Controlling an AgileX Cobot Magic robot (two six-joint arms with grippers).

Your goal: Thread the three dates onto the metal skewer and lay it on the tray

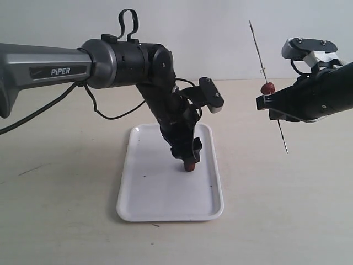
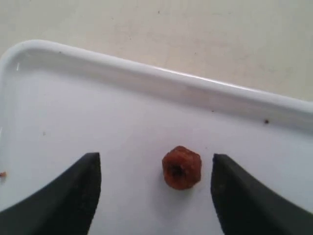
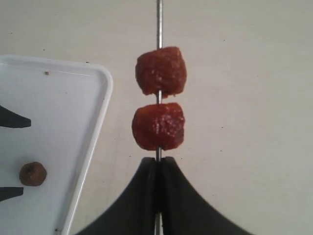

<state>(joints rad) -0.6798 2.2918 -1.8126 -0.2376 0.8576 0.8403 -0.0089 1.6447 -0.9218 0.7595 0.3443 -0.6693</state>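
Lying nearest on the pale table (image 1: 287, 221), the white tray (image 1: 165, 212) carries one loose date (image 2: 182, 168) on its floor, close to one long rim. The left gripper (image 2: 155, 159) reaches steeply down over the tray with its jaws spread wide. The loose date sits between the two black fingers (image 2: 73, 191), a little nearer one of them. Bare white tray shows on either side of it, so neither finger touches it. From the exterior view the fingertips are low over the tray's right half, around the date. A few dark specks dot the tray.

Beyond, off to the right and clear of the tray, the right gripper (image 3: 158, 164) is raised in the air. Its jaws are pressed together on the metal skewer (image 3: 159, 19), which runs through the seam between them. The skewer stands nearly upright, slightly tilted, with one end above the gripper and the other below it. Two dates are threaded on it. The nearer date (image 3: 158, 126) is just past the fingertips, and the farther date (image 3: 161, 71) is right after it, the pair almost touching.
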